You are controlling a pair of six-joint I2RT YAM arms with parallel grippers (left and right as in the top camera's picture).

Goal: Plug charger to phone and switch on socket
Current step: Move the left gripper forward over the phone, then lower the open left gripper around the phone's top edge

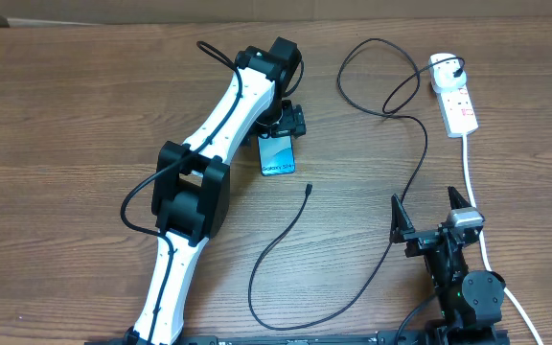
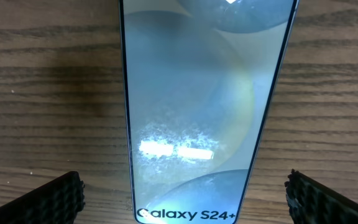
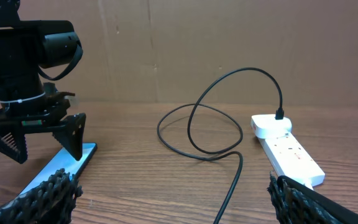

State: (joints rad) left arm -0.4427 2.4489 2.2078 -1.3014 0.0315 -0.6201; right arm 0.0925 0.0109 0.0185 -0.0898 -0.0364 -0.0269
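The phone (image 1: 277,156) lies flat on the wooden table, its blue-teal "Galaxy" screen (image 2: 191,112) facing up. My left gripper (image 1: 278,132) hangs open just over the phone's far end, one finger (image 2: 48,199) on each side of it and clear of its edges. The charger's black cable (image 1: 405,182) loops across the table. Its connector tip (image 1: 309,189) lies loose just right of the phone, and its white adapter (image 1: 441,65) sits in the socket (image 1: 460,105). My right gripper (image 1: 425,201) stands open and empty near the front right, facing the cable (image 3: 229,174).
The socket's thick white cord (image 1: 472,182) runs down the right side past my right arm. The left arm's white links (image 1: 218,125) stretch diagonally from the front left. A brown wall (image 3: 197,43) stands behind the table.
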